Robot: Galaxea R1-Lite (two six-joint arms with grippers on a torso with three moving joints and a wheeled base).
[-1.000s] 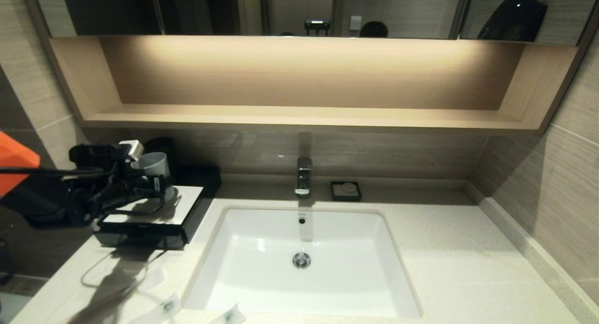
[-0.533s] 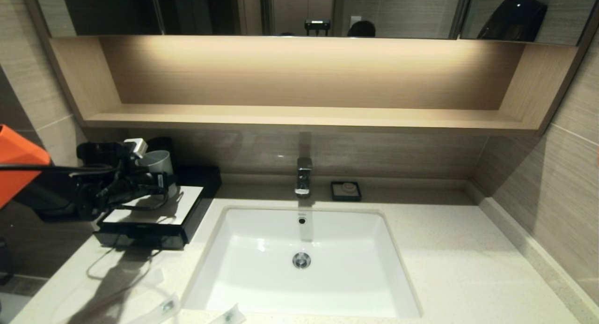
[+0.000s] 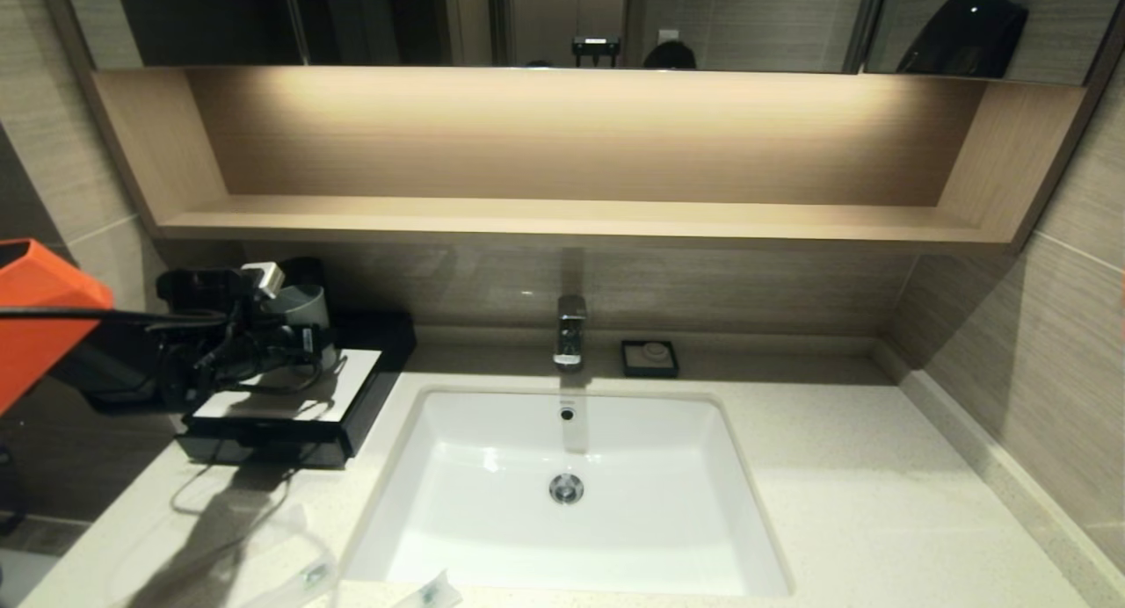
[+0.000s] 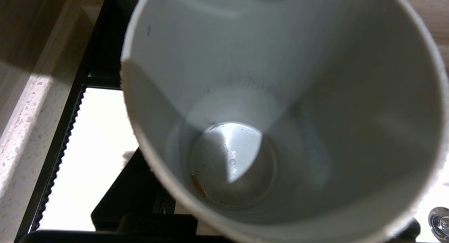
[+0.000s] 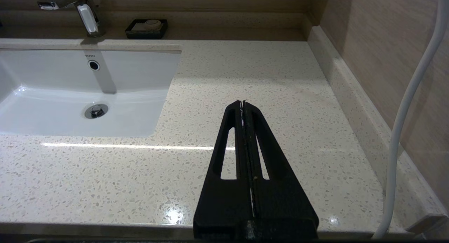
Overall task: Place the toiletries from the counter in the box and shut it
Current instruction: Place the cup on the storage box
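Observation:
The black box [image 3: 344,419] with its white top panel sits at the counter's [image 3: 844,503] back left. My left gripper [image 3: 299,331] hovers over the panel, shut on a tilted grey cup [image 3: 303,307]. That cup's empty inside [image 4: 280,95] fills the left wrist view, with the box's white panel [image 4: 94,158] beneath it. Two clear-wrapped toiletries [image 3: 312,577] [image 3: 435,590] lie at the counter's front edge, one on each side of the basin's near left corner. My right gripper [image 5: 242,103] is shut and empty, high over the bare counter [image 5: 287,78] right of the basin.
The white basin [image 3: 571,432] is sunk in the middle of the counter, with a chrome faucet [image 3: 569,331] behind it. A small black soap dish [image 3: 649,358] stands by the back wall. A wooden shelf [image 3: 571,221] overhangs the back. A cable [image 3: 189,503] trails before the box.
My left gripper has carried the grey cup a little to the right over the box's top. The right arm has stayed still.

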